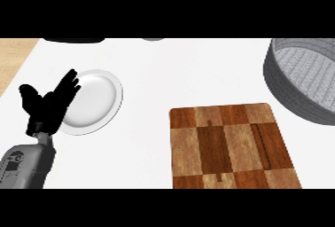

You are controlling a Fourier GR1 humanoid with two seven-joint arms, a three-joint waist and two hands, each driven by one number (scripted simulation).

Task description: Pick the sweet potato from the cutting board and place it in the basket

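Observation:
A wooden checkered cutting board (pixel 230 145) lies at the lower right of the white counter, and no sweet potato shows on it. The grey basket (pixel 302 80) stands at the right edge, partly cut off; what shows of its inside holds nothing I can see. My left hand (pixel 47 104) is at the left, fingers straight and pointing up, resting beside and partly over a white plate. My right hand is nowhere in the head view. The sweet potato is nowhere in view.
A white plate (pixel 95 101) sits at the left, next to my left hand. A dark object (pixel 73 40) and a small grey one (pixel 153 39) peek in at the counter's far edge. A strip of wooden surface (pixel 14 57) runs along the far left.

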